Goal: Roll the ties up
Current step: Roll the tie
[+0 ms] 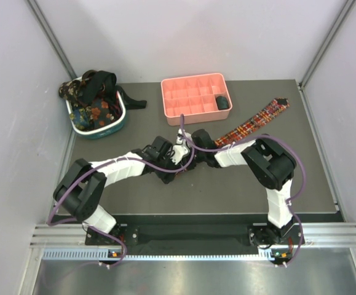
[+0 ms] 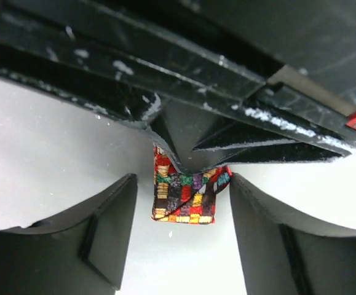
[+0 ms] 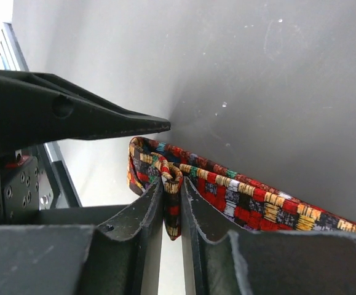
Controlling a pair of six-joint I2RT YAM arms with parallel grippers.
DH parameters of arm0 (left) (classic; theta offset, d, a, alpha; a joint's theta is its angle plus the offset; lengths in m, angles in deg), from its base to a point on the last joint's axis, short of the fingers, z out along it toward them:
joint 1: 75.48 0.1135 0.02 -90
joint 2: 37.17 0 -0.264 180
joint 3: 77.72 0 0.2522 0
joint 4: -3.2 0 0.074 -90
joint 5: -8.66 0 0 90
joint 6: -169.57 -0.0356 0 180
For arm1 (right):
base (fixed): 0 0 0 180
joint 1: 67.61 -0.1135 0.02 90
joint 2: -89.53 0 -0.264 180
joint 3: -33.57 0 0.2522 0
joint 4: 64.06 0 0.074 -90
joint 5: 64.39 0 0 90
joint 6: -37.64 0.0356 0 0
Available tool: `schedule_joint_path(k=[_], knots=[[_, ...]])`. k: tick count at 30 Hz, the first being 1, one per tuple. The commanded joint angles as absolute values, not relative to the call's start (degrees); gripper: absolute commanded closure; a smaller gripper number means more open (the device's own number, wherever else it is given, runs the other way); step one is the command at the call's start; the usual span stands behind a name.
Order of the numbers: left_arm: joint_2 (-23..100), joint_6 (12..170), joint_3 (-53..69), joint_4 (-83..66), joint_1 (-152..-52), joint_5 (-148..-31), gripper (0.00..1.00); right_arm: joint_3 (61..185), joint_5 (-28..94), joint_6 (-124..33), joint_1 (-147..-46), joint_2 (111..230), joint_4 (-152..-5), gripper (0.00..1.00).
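Note:
A red-yellow-dark plaid tie point(image 1: 254, 123) lies slantwise across the dark mat, from the back right toward the middle. Its near end is folded over, and my right gripper point(image 3: 173, 184) is shut on that fold point(image 3: 173, 209). In the left wrist view the folded end point(image 2: 184, 200) hangs between my left gripper's point(image 2: 182, 181) open fingers point(image 2: 113, 227), under the right gripper's dark fingers. Both grippers meet at the mat's middle, left gripper point(image 1: 176, 161) and right gripper point(image 1: 185, 142). More ties point(image 1: 91, 92) are heaped in the basket. A black rolled tie point(image 1: 222, 102) sits in a tray compartment.
A pink compartment tray point(image 1: 184, 98) stands at the back centre. The teal-and-white oval basket point(image 1: 107, 129) is at the back left, with a dark tie end point(image 1: 136, 103) trailing over its rim onto the mat. Grey walls close in both sides.

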State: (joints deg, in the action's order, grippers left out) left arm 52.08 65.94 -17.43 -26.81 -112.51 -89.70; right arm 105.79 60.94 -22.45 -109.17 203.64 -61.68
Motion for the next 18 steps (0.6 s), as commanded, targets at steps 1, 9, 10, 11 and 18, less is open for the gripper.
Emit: schedule_joint_path(k=[1, 9, 10, 11, 18], knots=[[49.59, 66.12, -16.32, -26.64, -112.57, -91.09, 0.33, 105.34, 62.34, -22.22, -109.09, 203.79, -57.87, 0.83], [47.91, 67.0, -15.27, -27.96, -112.57, -93.73, 0.12, 105.43, 62.08, -22.39, -109.09, 203.61, -57.78, 0.83], [49.04, 66.92, -15.09, -27.96, -112.57, -93.12, 0.15, 105.34, 62.08, -22.31, -109.09, 203.53, -57.78, 0.83], [49.75, 66.74, -14.57, -28.22, -112.65, -91.55, 0.16, 105.34, 62.08, -22.3, -109.09, 203.61, -57.78, 0.83], [54.59, 66.13, -13.51, -28.14, -112.57, -85.31, 0.24, 105.25, 62.17, -22.39, -109.09, 203.44, -57.52, 0.82]])
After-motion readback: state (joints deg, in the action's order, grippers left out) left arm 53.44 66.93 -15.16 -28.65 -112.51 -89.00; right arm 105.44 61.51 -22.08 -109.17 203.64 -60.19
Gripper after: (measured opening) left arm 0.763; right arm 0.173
